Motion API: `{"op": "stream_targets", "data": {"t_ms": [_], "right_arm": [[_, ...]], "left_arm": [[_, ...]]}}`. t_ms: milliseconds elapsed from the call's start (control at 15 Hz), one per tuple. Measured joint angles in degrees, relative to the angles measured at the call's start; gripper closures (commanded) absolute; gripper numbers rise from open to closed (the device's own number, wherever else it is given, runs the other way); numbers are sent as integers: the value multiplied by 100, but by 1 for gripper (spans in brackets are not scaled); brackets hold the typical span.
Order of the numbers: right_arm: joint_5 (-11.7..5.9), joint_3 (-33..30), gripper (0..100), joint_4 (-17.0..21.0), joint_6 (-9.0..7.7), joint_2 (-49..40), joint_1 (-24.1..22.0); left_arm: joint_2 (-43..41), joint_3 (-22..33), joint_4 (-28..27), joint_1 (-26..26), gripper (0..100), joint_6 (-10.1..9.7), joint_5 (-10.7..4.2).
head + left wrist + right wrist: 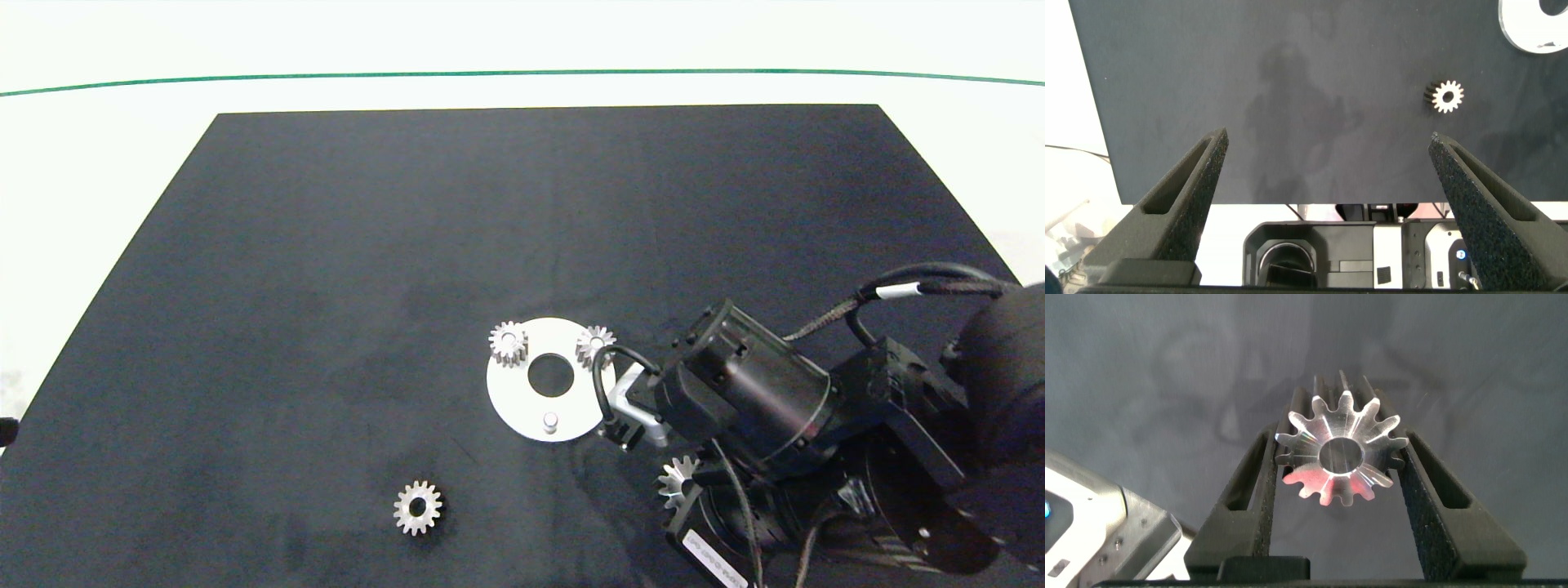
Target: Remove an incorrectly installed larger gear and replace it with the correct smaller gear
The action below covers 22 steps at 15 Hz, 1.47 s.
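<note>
Right gripper (pixel 1341 461) sits closest to the lens in its wrist view: two dark grey fingers (pixel 1259 486) pinching a silver metal gear with long pointed teeth and a round centre hole, the larger gear (pixel 1339 449), by its flanks. Gear is held roughly flat, its face towards the camera, over the black mat (pixel 1167 376).

Head view: right arm (pixel 816 425) comes in from the right edge and reaches down at the near right of the mat. Part of the larger gear (pixel 678 480) shows just off the arm's lower end, clear of the round white metal plate (pixel 522 408).

That plate has a big centre hole and carries two compact silver short-toothed gears on its far edge, one at the far left (pixel 509 343), one at the far right (pixel 594 343). Bare short silver pin (pixel 551 421) stands on the plate's near edge, nothing on it.

Smaller gear (pixel 418 507), a silver spur gear with blunt teeth and a round bore, lies flat on the mat, alone, near-left of the plate and apart from it. Left wrist view shows the same gear (pixel 1446 96) lying flat out ahead of the left gripper (pixel 1327 143).

Left gripper: fingers (pixel 1192 175) spread wide, nothing between them, over the near edge of the mat; not visible in the head view.
</note>
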<state>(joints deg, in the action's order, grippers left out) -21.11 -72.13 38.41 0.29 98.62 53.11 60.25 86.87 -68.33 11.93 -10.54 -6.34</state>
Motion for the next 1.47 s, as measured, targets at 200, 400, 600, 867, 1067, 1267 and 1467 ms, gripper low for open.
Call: {"op": "stream_targets", "data": {"t_ms": [200, 400, 600, 867, 1067, 1267, 1467], "right_arm": [[-21, 946, 100, -702, 69, -389, -100], [12, 1342, 100, -895, 83, -614, -284], [190, 1640, 100, -1452, 85, -722, -480], [378, 1786, 100, -1701, 85, -742, -678], [380, 1797, 100, -1852, 83, -728, -763], [375, 1794, 100, -1929, 83, -695, -775], [358, 1805, 100, -1931, 80, -679, -783]], "left_arm": [[-11, 4, -2, 2, 0, 0, 1], [-11, 4, -2, 2, 0, 0, 0], [-13, 0, 0, 2, 0, 0, 0], [-11, -18, 0, 10, 0, 0, 0], [-11, -24, 2, 11, 0, 2, 0], [-13, -32, 0, 11, 0, 2, 1], [-7, -32, 2, 10, 0, -9, 6]]}}
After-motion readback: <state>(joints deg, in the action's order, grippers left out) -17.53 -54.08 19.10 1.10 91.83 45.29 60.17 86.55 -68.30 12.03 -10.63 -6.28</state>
